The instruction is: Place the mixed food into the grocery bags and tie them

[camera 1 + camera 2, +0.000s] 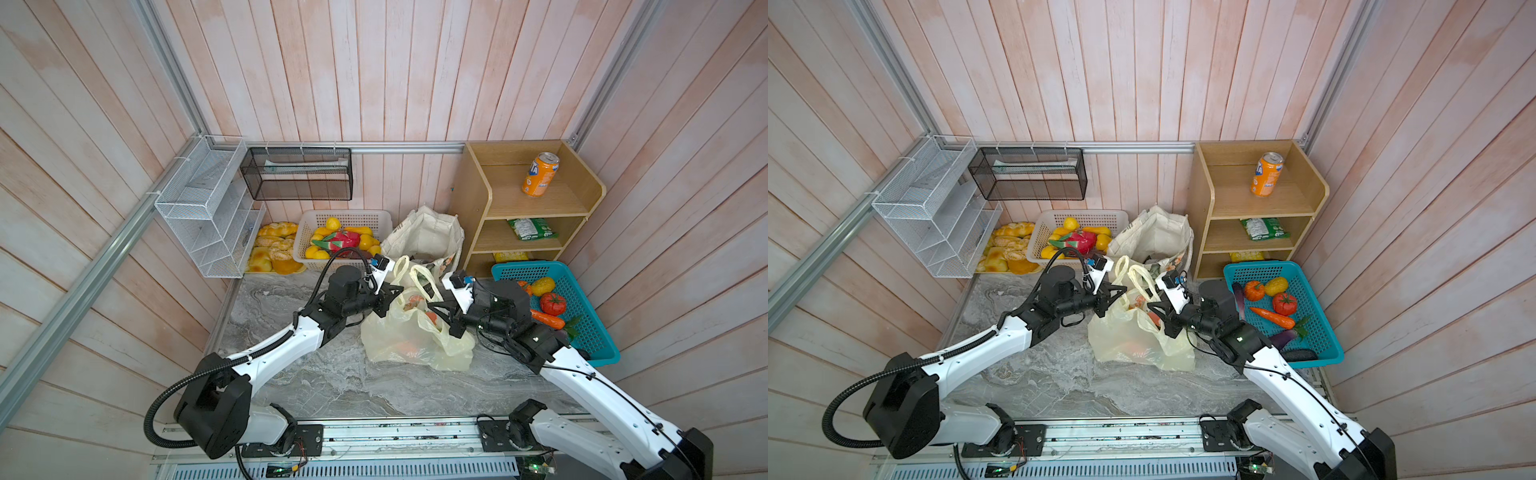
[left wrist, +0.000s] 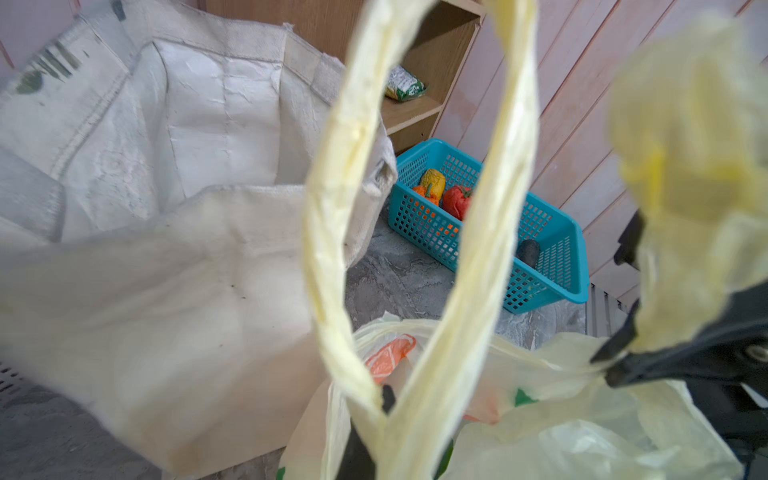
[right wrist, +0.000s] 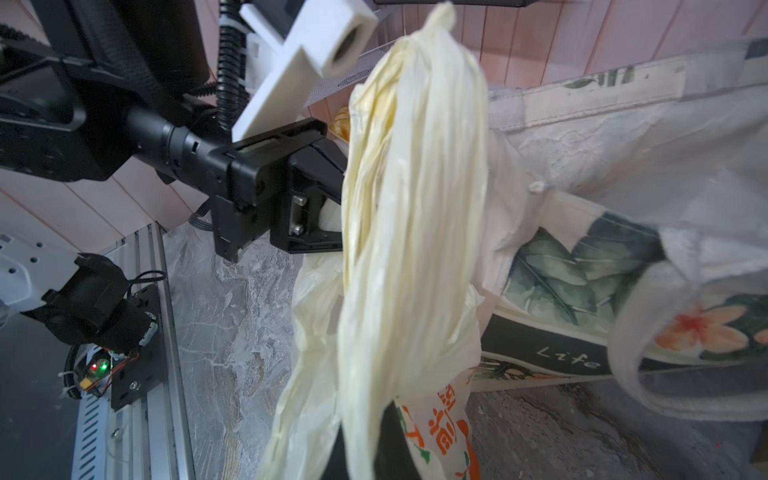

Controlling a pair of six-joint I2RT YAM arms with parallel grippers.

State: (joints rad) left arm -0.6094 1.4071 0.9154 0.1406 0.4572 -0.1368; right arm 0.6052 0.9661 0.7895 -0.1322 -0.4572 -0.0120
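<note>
Plastic bag, one, thin, soft and judged light, is slumped on the table with mixed food inside, and is best taken by its two loop handles, one pinched in each pressed-together tool, left tool and right tool, while one canvas tote is stood just behind.

Even, soft daylight; faint shadows. Top views bend at the edges. Both wrist views blur the near bag handles.

Food in the plastic bag shows only as orange smudges, and the tote is pale inside
</note>
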